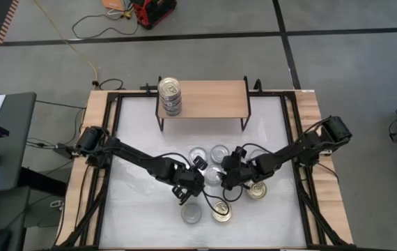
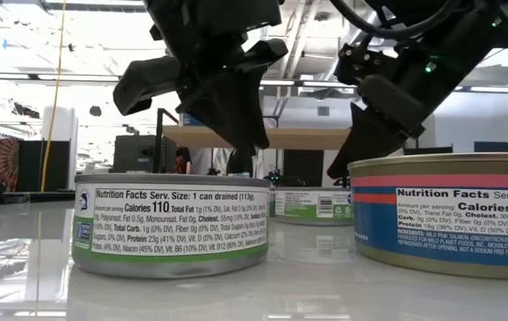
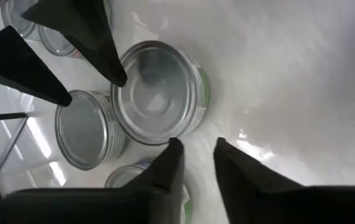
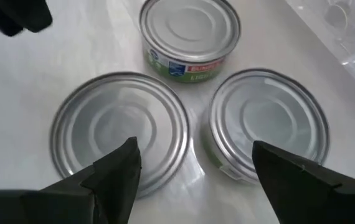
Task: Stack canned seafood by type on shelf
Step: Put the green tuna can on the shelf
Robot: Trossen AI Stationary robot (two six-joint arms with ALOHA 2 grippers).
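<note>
The light-wood shelf [image 1: 209, 97] stands at the table's far side. A stack of cans [image 1: 170, 95] rests on its left end. Several silver-topped cans [image 1: 219, 152] and gold-topped cans [image 1: 257, 189] sit loose on the white table. My left gripper [image 1: 197, 183] is open by a narrow gap [image 3: 196, 144], just short of a silver-topped, green-labelled can [image 3: 159, 93]. My right gripper [image 1: 228, 171] is open wide [image 4: 195, 149]. Its fingers point down over two silver-topped cans [image 4: 121, 130] [image 4: 268, 121], with a third can [image 4: 190, 31] beyond them. My left gripper has one fingertip [image 3: 175, 146] right at the rim [image 3: 165, 138] of the silver-topped can. I cannot tell whether it touches. The can stands flat on the table. My right gripper touches nothing that I can see.
The two grippers are close together at mid-table; the right gripper's fingers [image 3: 112, 71] show in the left wrist view over the same group of cans. A green-labelled can [image 2: 172, 223] and a pink-and-blue-labelled can [image 2: 450, 214] stand near the front edge. The rest of the shelf top [image 1: 219, 94] is bare.
</note>
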